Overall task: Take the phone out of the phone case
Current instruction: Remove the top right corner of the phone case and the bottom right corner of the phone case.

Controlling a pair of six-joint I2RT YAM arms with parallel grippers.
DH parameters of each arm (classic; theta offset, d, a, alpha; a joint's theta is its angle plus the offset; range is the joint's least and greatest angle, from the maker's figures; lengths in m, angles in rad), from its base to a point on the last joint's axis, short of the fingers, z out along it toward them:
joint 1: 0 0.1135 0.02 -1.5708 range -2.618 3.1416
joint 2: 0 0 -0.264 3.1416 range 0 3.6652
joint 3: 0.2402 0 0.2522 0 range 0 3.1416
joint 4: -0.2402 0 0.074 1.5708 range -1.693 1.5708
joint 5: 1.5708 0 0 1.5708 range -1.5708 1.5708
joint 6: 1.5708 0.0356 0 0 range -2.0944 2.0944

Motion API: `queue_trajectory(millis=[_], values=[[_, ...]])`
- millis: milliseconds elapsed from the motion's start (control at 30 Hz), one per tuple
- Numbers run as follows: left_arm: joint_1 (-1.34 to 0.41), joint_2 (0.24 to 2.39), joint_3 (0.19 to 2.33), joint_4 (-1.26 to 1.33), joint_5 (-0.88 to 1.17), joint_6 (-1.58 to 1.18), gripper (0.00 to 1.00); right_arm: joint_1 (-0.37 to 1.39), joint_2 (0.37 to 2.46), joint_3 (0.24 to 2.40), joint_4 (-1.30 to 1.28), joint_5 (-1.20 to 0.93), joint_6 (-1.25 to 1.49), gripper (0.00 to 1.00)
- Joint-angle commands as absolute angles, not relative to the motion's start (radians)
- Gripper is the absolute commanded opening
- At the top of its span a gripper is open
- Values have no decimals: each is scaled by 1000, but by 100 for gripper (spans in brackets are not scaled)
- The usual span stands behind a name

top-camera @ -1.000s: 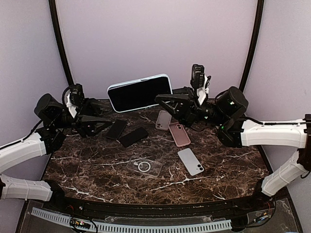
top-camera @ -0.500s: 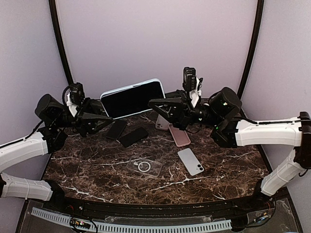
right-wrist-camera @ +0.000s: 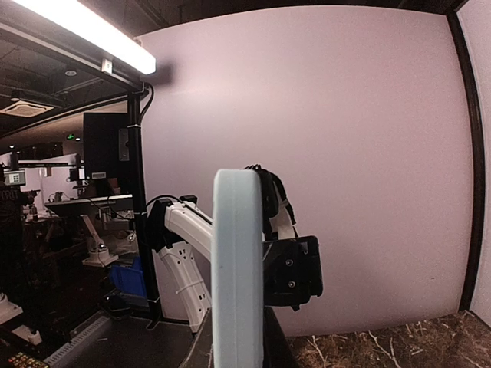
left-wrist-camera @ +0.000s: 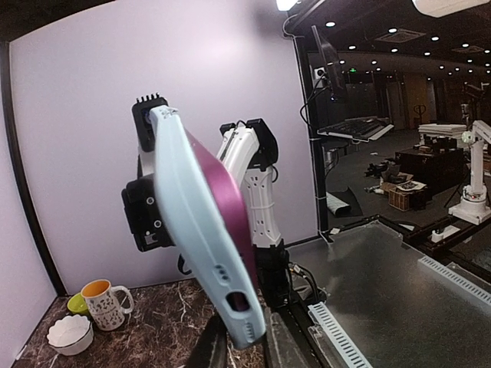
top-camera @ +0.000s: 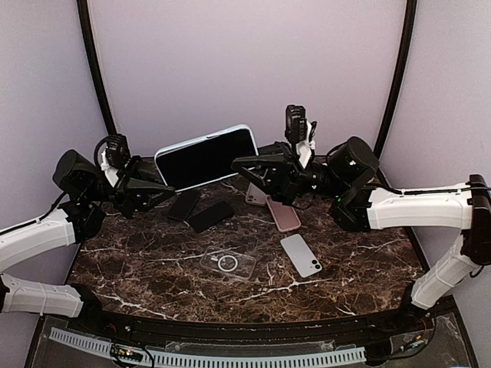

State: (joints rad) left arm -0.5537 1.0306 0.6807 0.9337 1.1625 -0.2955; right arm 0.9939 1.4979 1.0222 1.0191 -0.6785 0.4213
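Loose handsets and crockery on a dark marble desk [top-camera: 153,261]

Two black phones [top-camera: 184,204] [top-camera: 210,216] lie slanted side by side at the left rear. Right of centre is a pink phone [top-camera: 283,214], back up. A pale grey phone [top-camera: 257,192] lies just behind it, partly hidden. A white phone [top-camera: 301,255] lies back up nearer the front. A clear case [top-camera: 228,263] with a white ring sits mid-desk, apart from the rest. The left wrist view shows a patterned mug [left-wrist-camera: 105,303] with an orange inside. A green cup [left-wrist-camera: 75,304] stands behind the mug and a white bowl [left-wrist-camera: 69,334] just beside it. A lilac backdrop [top-camera: 245,61] closes the scene.
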Motion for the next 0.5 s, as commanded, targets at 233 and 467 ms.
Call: queue_trajectory(millis=[233, 467], values=[[-584, 989, 660, 897, 1231, -192, 17, 1025, 1563, 1111, 1155, -951, 626, 0], [-589, 956, 660, 799, 1216, -86, 17, 1029, 1568, 1113, 1103, -1017, 664, 0]])
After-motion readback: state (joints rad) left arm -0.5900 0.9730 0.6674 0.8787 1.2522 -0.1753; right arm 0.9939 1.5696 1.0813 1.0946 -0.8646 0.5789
